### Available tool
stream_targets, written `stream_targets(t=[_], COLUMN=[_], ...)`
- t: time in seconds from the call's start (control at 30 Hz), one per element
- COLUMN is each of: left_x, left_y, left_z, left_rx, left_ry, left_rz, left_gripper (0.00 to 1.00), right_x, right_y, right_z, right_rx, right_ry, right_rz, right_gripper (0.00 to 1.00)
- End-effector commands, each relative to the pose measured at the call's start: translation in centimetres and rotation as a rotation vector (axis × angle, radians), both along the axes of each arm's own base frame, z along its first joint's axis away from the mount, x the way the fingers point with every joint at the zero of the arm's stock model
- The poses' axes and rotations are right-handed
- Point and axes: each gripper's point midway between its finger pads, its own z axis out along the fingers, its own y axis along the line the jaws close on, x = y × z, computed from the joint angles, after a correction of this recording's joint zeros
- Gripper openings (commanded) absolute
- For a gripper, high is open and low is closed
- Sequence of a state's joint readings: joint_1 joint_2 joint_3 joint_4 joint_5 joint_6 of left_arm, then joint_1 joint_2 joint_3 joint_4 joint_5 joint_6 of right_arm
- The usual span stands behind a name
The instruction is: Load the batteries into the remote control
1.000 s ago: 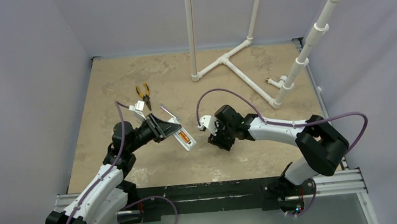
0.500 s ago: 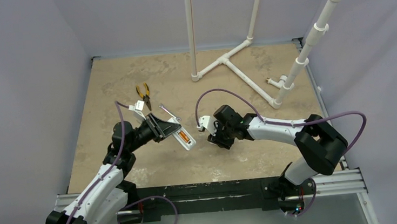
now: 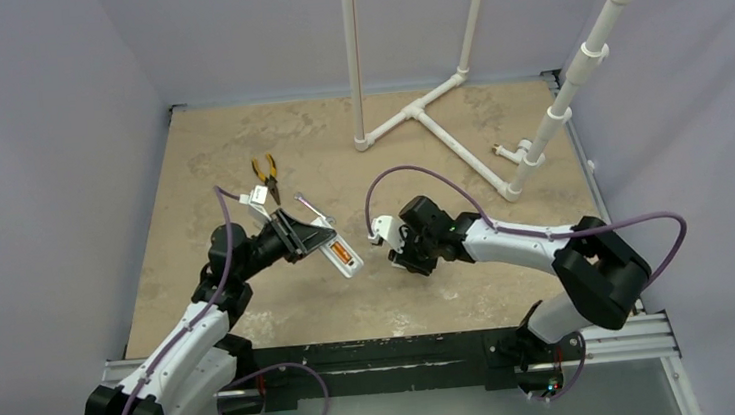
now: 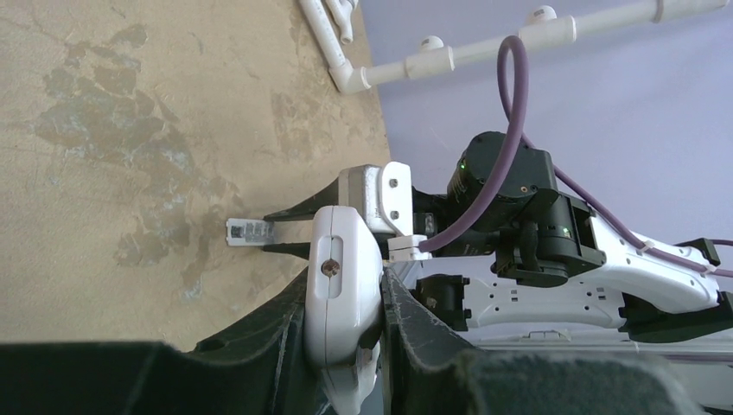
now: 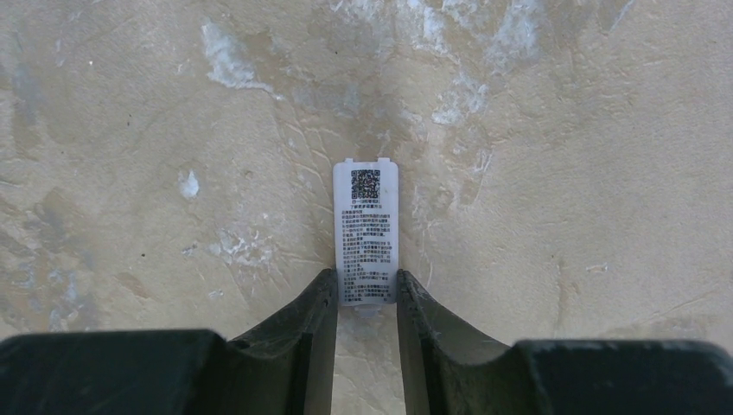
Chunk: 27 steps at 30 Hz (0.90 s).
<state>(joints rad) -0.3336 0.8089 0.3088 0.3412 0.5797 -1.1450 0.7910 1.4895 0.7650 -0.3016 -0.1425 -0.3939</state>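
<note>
Remote control: back side up, tilted, held in the left gripper, apparently clear of the table. Wrist view shows the jaws pressed onto its two sides, body wedged btwn both fingers w/ no gap. The battery recess is open to the top view, and orange batteries lie inside it, lengthwise. Count can't be read: only one orange strip shows. No loose cell is seen on the table.

To the right of the remote, near but not touching, the right gripper points down at the cover plate. This is a small white slip w/ a printed label, lying flat on the table. Jaws stand narrow, one fingertip against each long edge of the plate's near end. It reads as a pinch, plate not yet lifted.

Farther back are yellow-handled pliers on the table, then a white pipe frame toward the far edge.

Status (judgement): loading proper looks done or nearly so, as far as the recess can be read. Left to do: raise the cover, carry it to the remote, seat it over the recess. The left arm's job is prob. just to hold the remote steady, recess up.
</note>
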Motion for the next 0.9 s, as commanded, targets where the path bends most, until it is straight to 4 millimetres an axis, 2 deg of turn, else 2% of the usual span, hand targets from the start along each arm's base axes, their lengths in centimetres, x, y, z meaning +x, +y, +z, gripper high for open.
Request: stream_targets(t=[0.0,0.1,0.17,0.23,0.37,0.57,0.87], left_x=[1.1,1.5,1.7,1.9,2.3,3.0,4.2], left_y=[0.0,0.2,0.3,0.3,0.2,0.0,0.3], left_z=[2.0,2.3,2.6,2.7,2.7,3.2,3.7], left_rx=[-0.042,-0.052,-0.05,-0.045,-0.038,-0.043,-0.078], left_ry=[-0.066,-0.082,-0.094,-0.1,-0.104,-0.152,-0.214], left_rz=[0.024,0.047,0.056,0.061,0.062,0.055,0.11], left_gripper=[0.0,0.0,0.0,0.0,0.0,0.0,0.0], right_x=[0.0,-0.8,-1.2,-1.1,-1.4,-1.9,-3.8], right_y=[0.2,0.9,1.1,1.0,0.5,0.9,1.9], right_z=[2.0,3.3,4.1,4.5,5.6,9.6,14.8], right_rx=[0.061,0.119,0.148,0.152,0.148,0.244,0.393], right_ry=[-0.034,-0.012,0.003,-0.003,-0.006,-0.027,0.01], right_rz=[-0.019,-0.018,-0.016,-0.037,-0.047,-0.08,-0.056], right_gripper=[0.23,0.23,0.2,0.15,0.13,0.15,0.15])
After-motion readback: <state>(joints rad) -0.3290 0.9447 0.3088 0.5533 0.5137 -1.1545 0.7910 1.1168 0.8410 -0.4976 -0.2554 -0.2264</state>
